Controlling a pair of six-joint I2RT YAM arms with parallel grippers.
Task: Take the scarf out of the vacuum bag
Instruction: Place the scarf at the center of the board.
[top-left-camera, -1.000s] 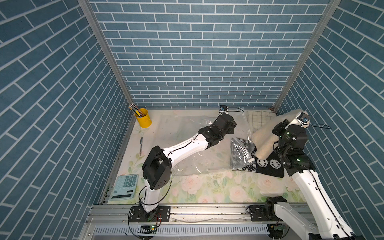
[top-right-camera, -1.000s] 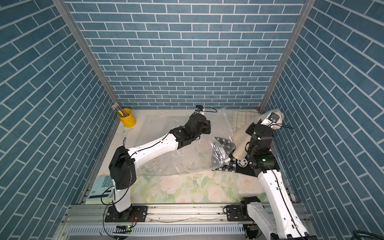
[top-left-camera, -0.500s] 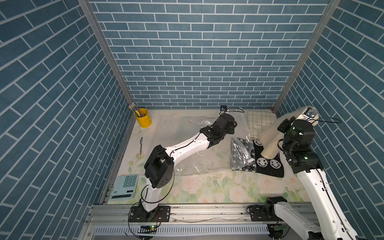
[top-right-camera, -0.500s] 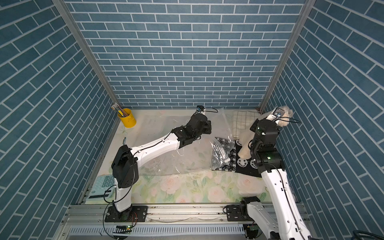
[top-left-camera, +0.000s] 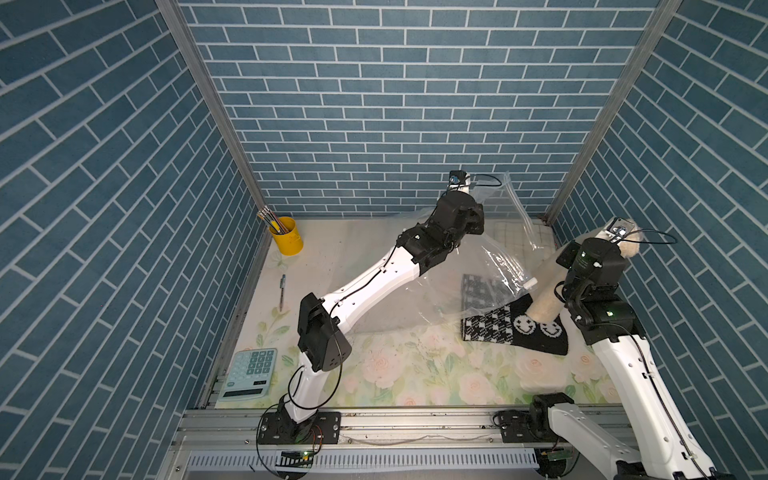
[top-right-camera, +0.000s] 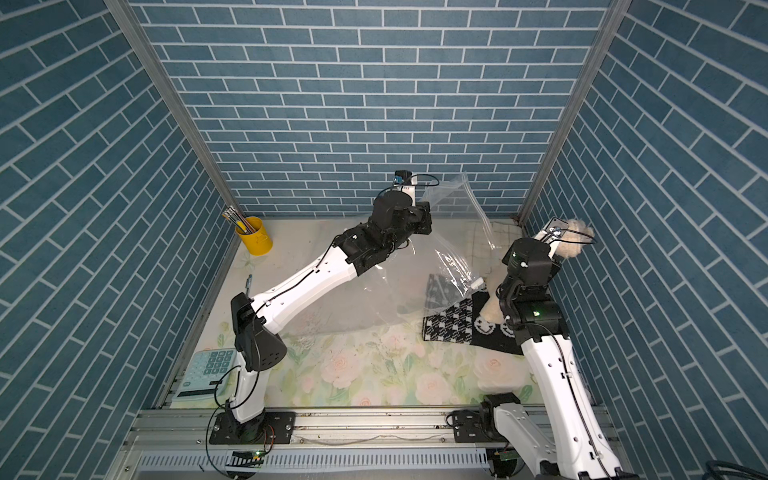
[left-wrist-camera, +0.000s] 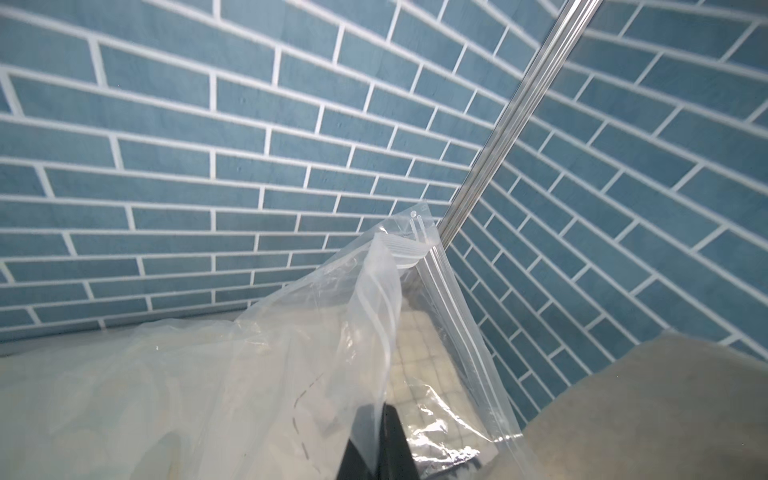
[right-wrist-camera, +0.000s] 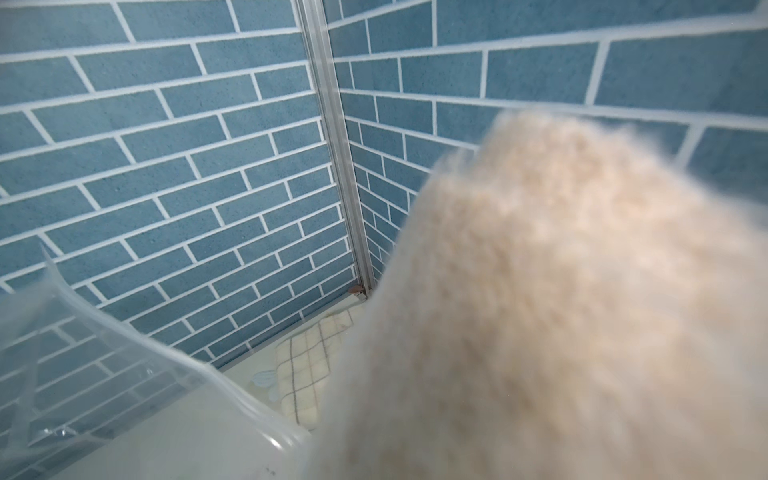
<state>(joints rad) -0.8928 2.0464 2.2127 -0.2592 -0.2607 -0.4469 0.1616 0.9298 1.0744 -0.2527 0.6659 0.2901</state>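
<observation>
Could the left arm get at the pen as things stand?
Probably not yet: the pen lies uncovered, but the left gripper is shut on the bag, held up at the back.

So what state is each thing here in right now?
Clear crinkly plastic vacuum bag: mouth open, one edge lifted.
Fluffy cream scarf: one end raised, the other hanging down over the black-patterned cloth.
Left gripper: shut on the bag.
Right gripper: shut on the scarf.
Yellow pencil cup: upright.
Pale green calculator: lying flat.
</observation>
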